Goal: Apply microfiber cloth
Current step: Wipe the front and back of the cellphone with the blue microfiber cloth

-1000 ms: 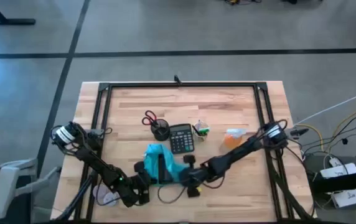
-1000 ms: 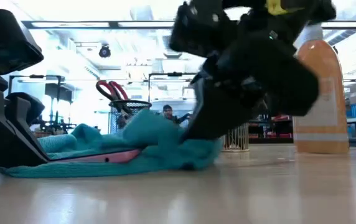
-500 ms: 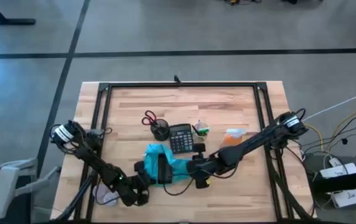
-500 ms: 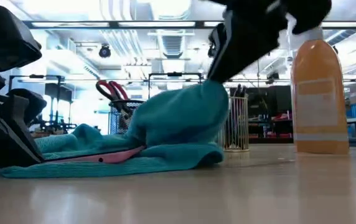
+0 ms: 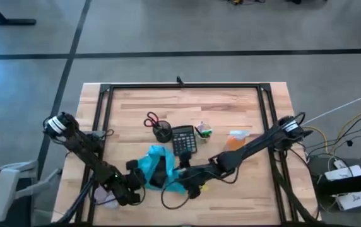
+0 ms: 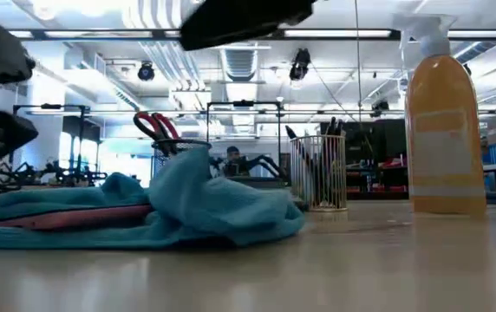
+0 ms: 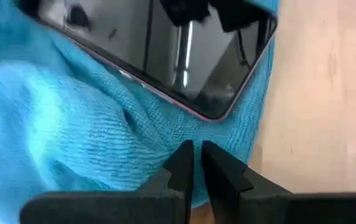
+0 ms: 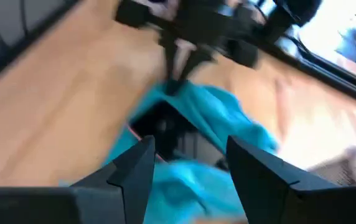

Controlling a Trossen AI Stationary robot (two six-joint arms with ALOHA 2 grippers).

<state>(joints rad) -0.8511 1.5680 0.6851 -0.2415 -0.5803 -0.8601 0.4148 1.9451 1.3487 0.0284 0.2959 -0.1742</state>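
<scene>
Left gripper [image 7: 194, 163] low at the near-left part of the table [image 5: 231, 113], fingers pressed together on the edge of the microfiber cloth [image 5: 161, 169], pinching its hem just beside a phone [image 7: 165, 50].

Cloth: turquoise-blue, soft, bunched, irregular outline. It lies near the table's front edge, left of centre, just in front of the black calculator [image 5: 183, 140]. The phone, dark-screened with a pink rim, rests on the cloth; folds rise around it. In the low view the cloth [image 6: 187, 208] humps up in a rumpled ridge.

Right gripper [image 8: 187, 155] hangs above the cloth's right side, fingers spread wide, holding nothing.

Orange spray bottle [image 5: 237, 137] stands further right, apart from the cloth.
</scene>
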